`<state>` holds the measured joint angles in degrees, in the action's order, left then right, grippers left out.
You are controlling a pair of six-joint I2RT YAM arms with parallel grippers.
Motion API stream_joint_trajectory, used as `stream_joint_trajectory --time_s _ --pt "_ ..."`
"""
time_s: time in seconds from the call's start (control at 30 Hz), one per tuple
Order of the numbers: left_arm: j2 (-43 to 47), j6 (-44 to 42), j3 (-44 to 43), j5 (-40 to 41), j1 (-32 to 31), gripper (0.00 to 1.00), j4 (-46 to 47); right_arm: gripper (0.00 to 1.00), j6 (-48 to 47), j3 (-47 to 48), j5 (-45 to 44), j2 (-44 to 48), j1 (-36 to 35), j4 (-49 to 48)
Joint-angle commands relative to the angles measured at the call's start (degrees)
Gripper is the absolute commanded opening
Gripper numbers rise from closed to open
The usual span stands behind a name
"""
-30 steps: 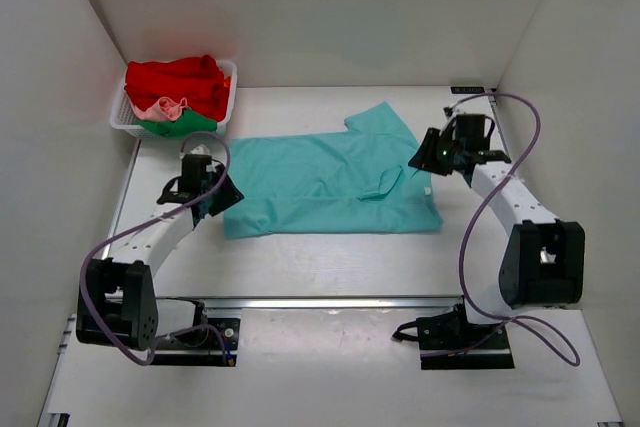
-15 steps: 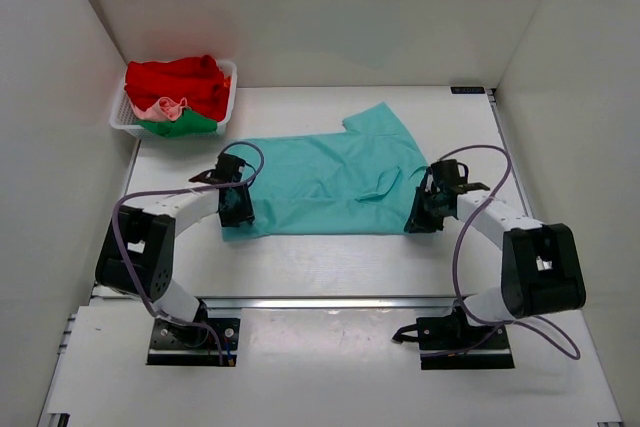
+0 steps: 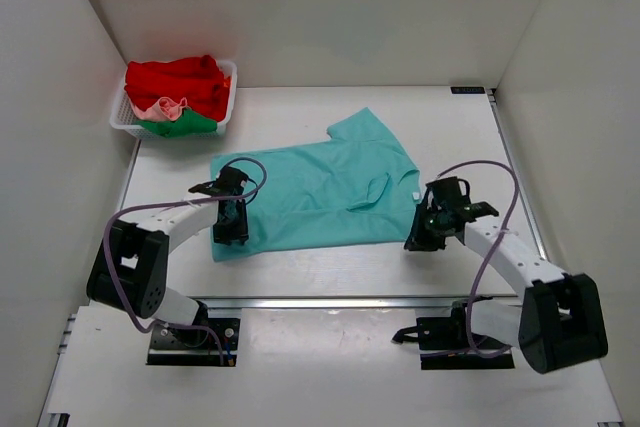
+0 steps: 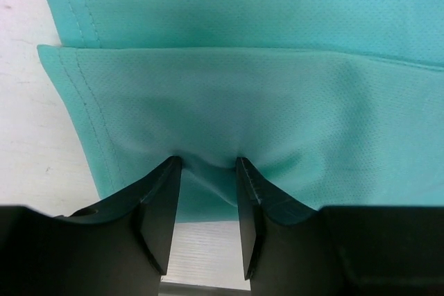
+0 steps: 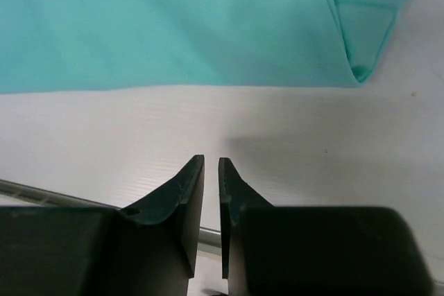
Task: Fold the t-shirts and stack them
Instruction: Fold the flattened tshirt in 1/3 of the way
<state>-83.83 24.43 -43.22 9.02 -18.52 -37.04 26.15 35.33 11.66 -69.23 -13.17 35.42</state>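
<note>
- The left gripper (image 4: 208, 166) is part open, its fingertips pressing on the teal t-shirt (image 4: 263, 102), close to its near-left corner.
- The right gripper (image 5: 211, 163) is hanging over the bare table (image 5: 291, 143), jaws almost together and empty, just off the shirt's near-right corner.
- The shirt is lying spread mid-table; the other t-shirts (image 3: 180, 82) are sitting heaped in the white basket (image 3: 229, 97) at far left.

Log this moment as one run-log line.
left gripper: part open, fingertips down on teal t-shirt edge | right gripper: shut, empty, over table beside shirt
</note>
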Motion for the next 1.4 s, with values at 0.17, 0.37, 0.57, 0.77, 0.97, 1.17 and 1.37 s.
stream_joint_trajectory --time_s 0.17,0.37,0.57,0.77,0.97,1.17,1.37 --pt "-0.3 -1.3 2.2 0.4 0.2 0.45 -4.9 0.1 -0.7 7.6 1.3 -5.0 3.9 -10.9" --pt "1.7 -0.9 2.8 1.3 1.1 0.43 -4.3 0.06 1.1 9.2 -4.9 -14.3 -0.5 -8.6" --pt "3.8 -1.2 3.5 0.0 0.5 0.4 -4.0 0.0 8.3 -2.3 -8.2 -6.7 -1.0 -3.9" --pt "3.6 -1.9 3.5 -1.7 0.5 0.47 -3.3 0.0 14.0 -5.4 -9.9 3.1 -3.3 4.2" --pt "8.1 -3.2 3.3 -4.8 2.2 0.49 -3.7 0.0 14.6 -0.8 -11.7 9.1 -4.4 15.2" --pt "14.5 -5.6 -3.1 -9.6 8.3 0.5 -6.6 0.0 8.9 6.0 -6.6 14.5 1.9 17.6" --pt "12.9 -6.8 -14.2 -10.3 8.8 0.62 -6.8 0.21 2.2 21.9 -7.3 1.7 0.3 13.5"
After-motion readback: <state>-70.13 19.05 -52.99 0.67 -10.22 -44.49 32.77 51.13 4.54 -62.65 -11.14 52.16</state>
